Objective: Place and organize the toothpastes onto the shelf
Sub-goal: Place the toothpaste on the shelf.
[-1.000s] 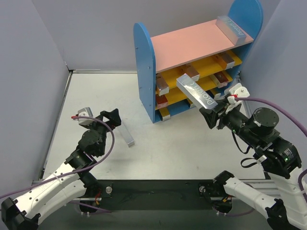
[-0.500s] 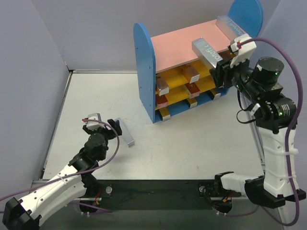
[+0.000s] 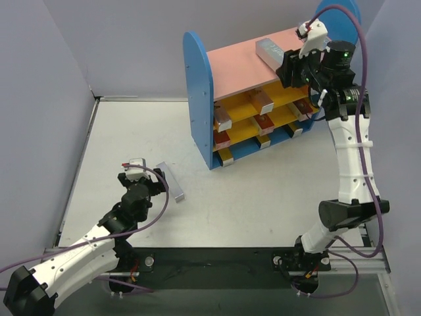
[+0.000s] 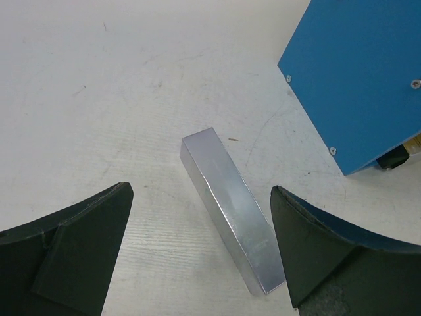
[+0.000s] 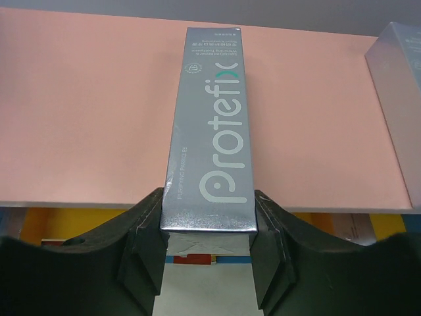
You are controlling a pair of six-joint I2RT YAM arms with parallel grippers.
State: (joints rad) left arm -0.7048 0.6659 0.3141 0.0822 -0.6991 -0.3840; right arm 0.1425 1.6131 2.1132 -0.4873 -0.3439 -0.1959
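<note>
The shelf (image 3: 198, 92) stands at the table's far right, with a pink top board (image 3: 237, 66) and several red and orange toothpastes (image 3: 263, 100) on its yellow boards. My right gripper (image 3: 287, 69) is shut on the near end of a silver toothpaste box (image 3: 271, 50). The box's far part reaches over the pink board (image 5: 85, 112), lettering up (image 5: 212, 131), between my right gripper's (image 5: 208, 217) fingers. Another silver box (image 5: 401, 85) lies on the board to its right. My left gripper (image 4: 200, 191) hangs open over a silver box (image 4: 230, 204) lying on the table (image 3: 171, 181).
The shelf's blue side panel (image 4: 355, 72) is close to the right of the lying box. Grey walls (image 3: 39, 112) close in the table on the left, back and right. A black rail (image 3: 217, 260) runs along the near edge by the arm bases.
My right arm has risen, carrying the silver box from in front of the yellow boards up to the pink top board. My left gripper has moved nearer the box lying on the table.
</note>
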